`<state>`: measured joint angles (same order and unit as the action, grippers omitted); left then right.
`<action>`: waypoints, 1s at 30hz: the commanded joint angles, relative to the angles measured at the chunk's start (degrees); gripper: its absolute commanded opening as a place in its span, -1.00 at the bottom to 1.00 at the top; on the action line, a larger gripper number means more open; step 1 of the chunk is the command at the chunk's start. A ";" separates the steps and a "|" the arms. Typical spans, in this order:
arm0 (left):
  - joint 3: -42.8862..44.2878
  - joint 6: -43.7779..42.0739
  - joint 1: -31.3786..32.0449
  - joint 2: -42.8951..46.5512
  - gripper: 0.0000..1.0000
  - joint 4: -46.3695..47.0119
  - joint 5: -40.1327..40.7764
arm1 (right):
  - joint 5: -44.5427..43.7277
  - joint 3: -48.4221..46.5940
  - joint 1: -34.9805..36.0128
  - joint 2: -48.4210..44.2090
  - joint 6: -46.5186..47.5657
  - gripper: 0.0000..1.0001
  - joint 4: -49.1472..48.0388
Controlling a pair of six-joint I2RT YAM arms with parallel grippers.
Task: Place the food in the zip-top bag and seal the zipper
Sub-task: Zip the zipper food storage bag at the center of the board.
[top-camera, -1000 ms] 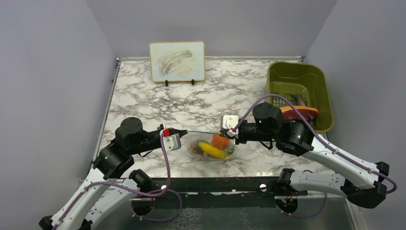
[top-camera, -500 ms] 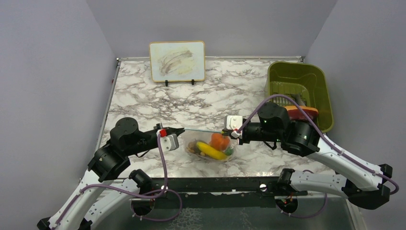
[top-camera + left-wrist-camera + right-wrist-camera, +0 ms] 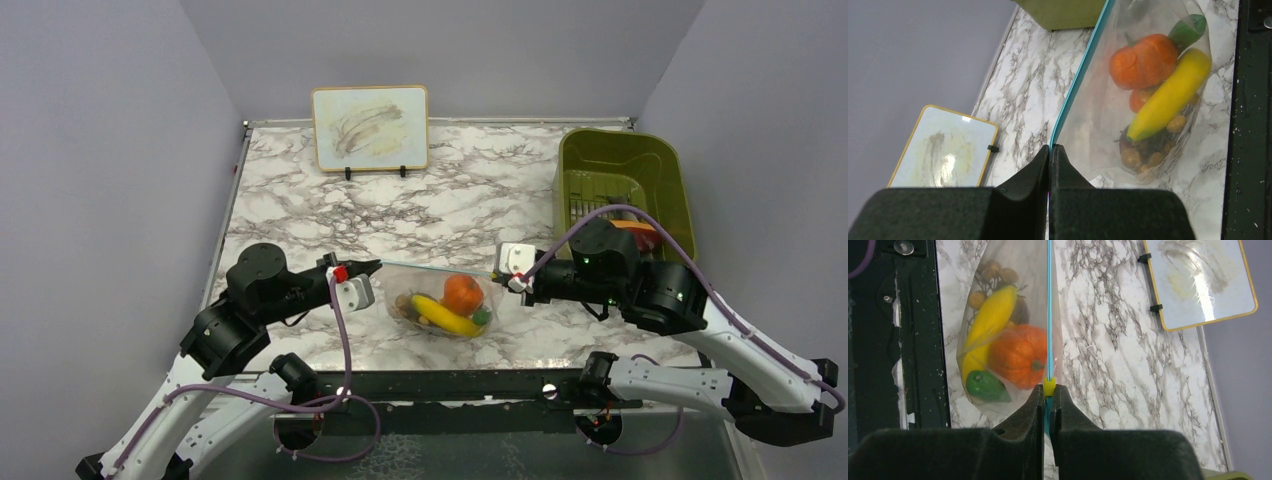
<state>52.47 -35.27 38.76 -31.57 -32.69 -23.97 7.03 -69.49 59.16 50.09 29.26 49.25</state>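
Note:
The clear zip-top bag (image 3: 440, 305) hangs stretched between both grippers, low over the marble table. Inside it lies the food: a yellow banana (image 3: 447, 315), an orange pumpkin-like piece (image 3: 462, 293), a green piece (image 3: 985, 385) and small dark and brown pieces (image 3: 1143, 150). The light-blue zipper (image 3: 435, 268) runs taut along the bag's top edge. My left gripper (image 3: 372, 266) is shut on the zipper's left end (image 3: 1050, 147). My right gripper (image 3: 498, 274) is shut on a yellow slider near the zipper's right end.
An olive-green bin (image 3: 672, 180) stands at the back right, with an orange-red item (image 3: 640, 228) partly behind my right arm. A framed board (image 3: 370, 127) stands upright at the back. The black table edge (image 3: 450, 385) runs just in front of the bag.
My right gripper has slid to the right along the zipper and my left gripper has drawn slightly left. The zipper between them is longer and tauter.

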 commanded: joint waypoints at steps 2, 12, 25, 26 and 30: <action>2.86 -2.13 -0.59 1.39 -1.00 -2.12 8.62 | -7.05 -3.01 -0.49 -3.21 0.18 -0.98 11.12; 3.45 -1.74 -0.61 0.84 -1.00 -2.19 8.46 | -10.67 -5.52 -0.51 -6.49 -0.48 -0.99 15.84; 1.87 0.25 -0.61 1.93 -1.00 0.28 8.86 | -2.31 -4.32 -0.45 -6.57 -2.16 -0.99 8.27; 1.29 1.03 -0.57 2.68 -1.00 1.44 9.90 | 0.73 -3.12 -0.46 -6.53 -2.57 -0.99 6.04; -1.94 1.50 -0.57 6.87 -1.00 4.57 15.43 | 11.30 1.77 -0.49 -4.49 -5.07 -0.98 -1.39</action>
<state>52.97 -34.57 39.00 -28.95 -31.46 -18.68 8.40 -70.87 59.13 44.93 26.98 53.54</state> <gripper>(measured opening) 0.014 0.041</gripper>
